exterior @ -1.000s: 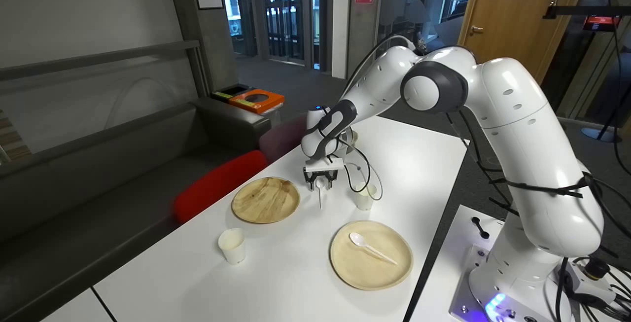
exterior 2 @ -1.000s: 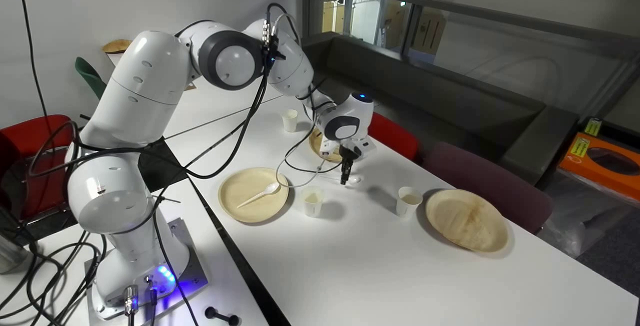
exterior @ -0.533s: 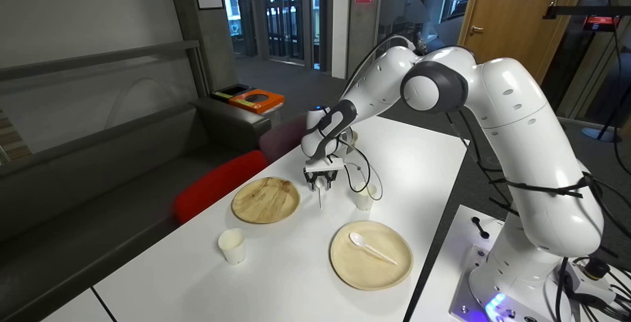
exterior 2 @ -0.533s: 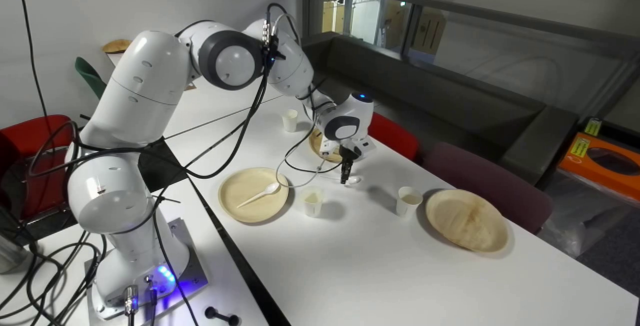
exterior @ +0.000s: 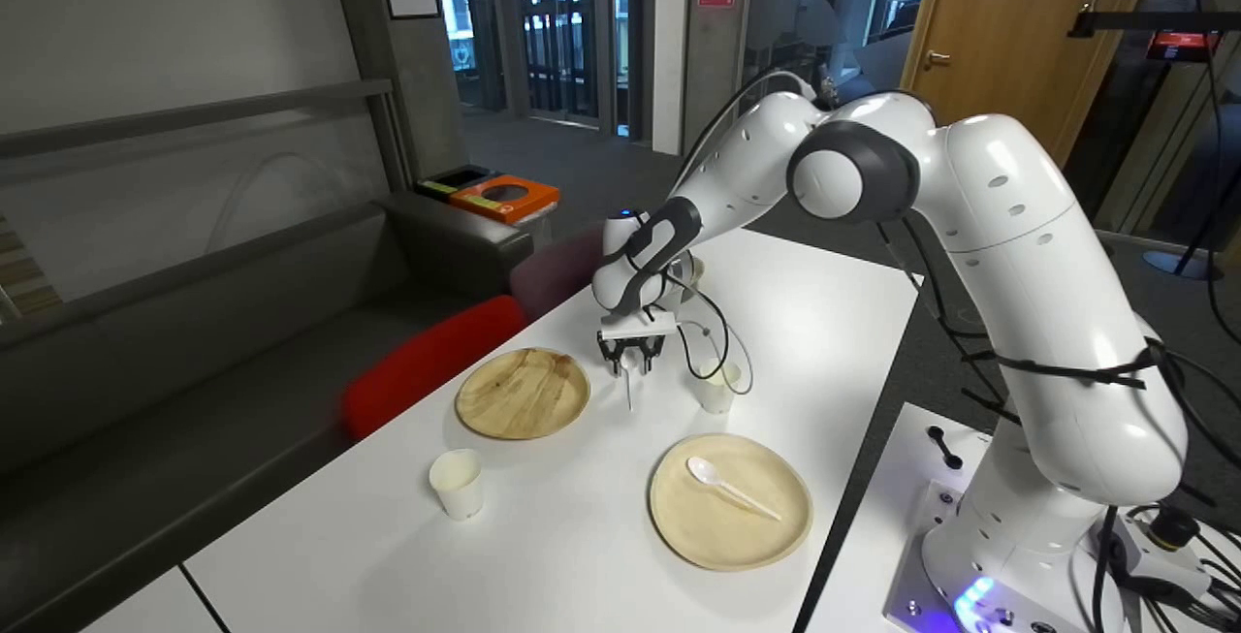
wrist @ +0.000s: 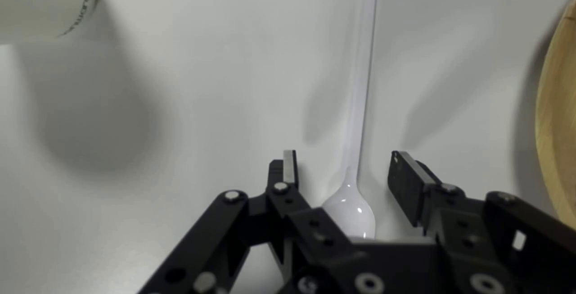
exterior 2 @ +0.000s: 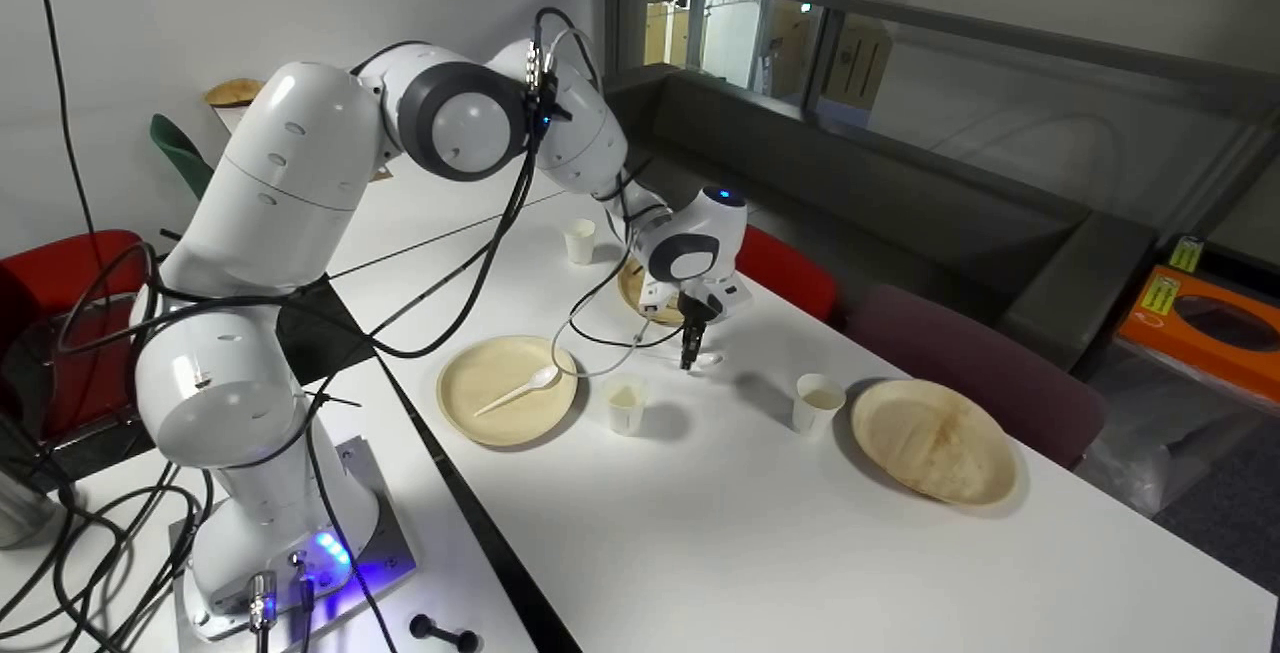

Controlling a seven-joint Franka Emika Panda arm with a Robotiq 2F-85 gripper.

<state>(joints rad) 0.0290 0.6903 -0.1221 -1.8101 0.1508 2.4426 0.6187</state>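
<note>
In the wrist view, a white spoon (wrist: 360, 91) lies flat on a pale table (wrist: 234, 60), handle toward the top of the frame, bowl at lower center, partly hidden by the black gripper (wrist: 345, 161). Its fingers (wrist: 407, 187) stand apart on either side of the spoon's neck without touching it, apparently so the spoon sits lengthwise in the gap, while a cup (wrist: 40, 3) at upper left and a wooden plate (wrist: 559, 118) at right lie outside.

Around a white plastic spoon (wrist: 358, 114)
In an exterior view — left of it, a brown round wooden plate (exterior: 523, 395); right of it, a white paper cup (exterior: 715, 397); front left, another white paper cup (exterior: 458, 486); front right, a beige round plate (exterior: 698, 522) — with a second white plastic spoon (exterior: 720, 484) on it.
</note>
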